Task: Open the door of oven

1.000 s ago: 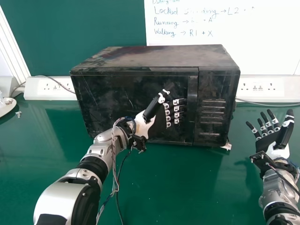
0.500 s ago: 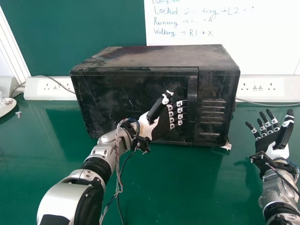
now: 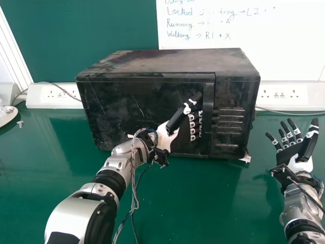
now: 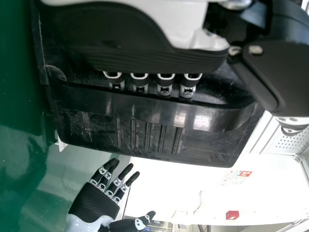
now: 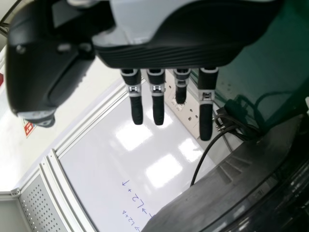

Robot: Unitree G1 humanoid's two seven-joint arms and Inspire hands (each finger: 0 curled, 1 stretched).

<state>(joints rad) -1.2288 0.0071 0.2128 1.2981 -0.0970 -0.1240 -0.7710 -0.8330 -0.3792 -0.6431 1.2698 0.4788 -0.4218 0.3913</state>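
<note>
Resting fingertips behind oven handle (image 3: 208,119): left hand (image 3: 182,136), wide | right hand (image 3: 289,154), wide | whiteboard (image 3: 254,58): blue handwriting (image 3: 178,35)

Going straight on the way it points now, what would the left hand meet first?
Most likely the upright door handle, just ahead of the left hand; depth is unclear, so they may already touch.

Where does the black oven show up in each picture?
Head view: the oven stands centrally on the table.
Left wrist view: close up, just beyond the left hand.
Right wrist view: partly in, past the right hand.
Shared landmark: the right hand, open in all three.
</note>
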